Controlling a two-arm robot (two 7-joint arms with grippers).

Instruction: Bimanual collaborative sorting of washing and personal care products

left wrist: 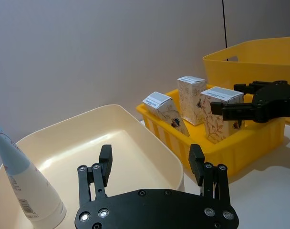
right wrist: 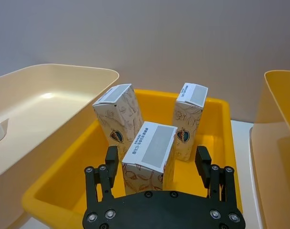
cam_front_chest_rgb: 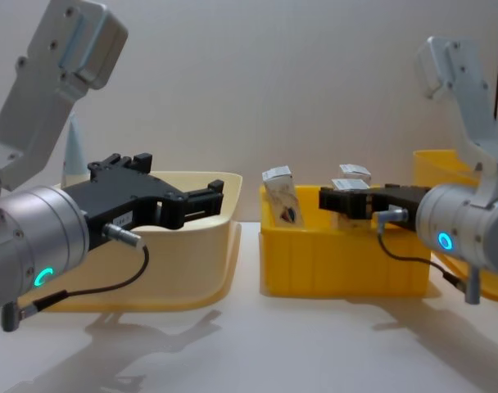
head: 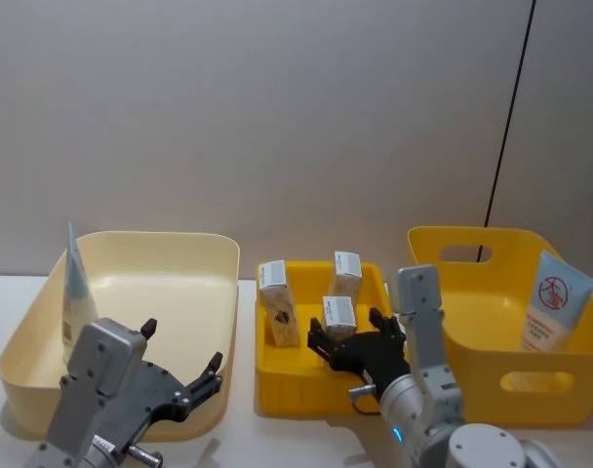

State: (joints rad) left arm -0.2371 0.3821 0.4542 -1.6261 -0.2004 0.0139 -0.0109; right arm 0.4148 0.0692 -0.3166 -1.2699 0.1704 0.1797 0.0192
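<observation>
While three small white cartons stand in the shallow yellow tray [head: 267, 375] at the middle of the tabletop [head: 277, 444], the right gripper [right wrist: 157, 164] is held low over the tray's front part with its fingers spread on both sides of the nearest carton [right wrist: 150, 157]; the fingers are seen beside this carton, but contact cannot be told. A second carton [head: 277, 302] leans at the tray's left side, and a third carton [head: 346, 274] stands upright near the tray's far wall. At the left edge of the tabletop, a light-blue tube [head: 74, 292] is stood cap down against the left wall of the cream bin [head: 214, 322]. The left gripper [left wrist: 152, 167] is held over the front rim of this bin, its fingers spread wide and nothing between them. Another tube [head: 553, 300], with a red round logo, is leaned inside the deep yellow bin [head: 492, 395] at the right edge of the tabletop.
</observation>
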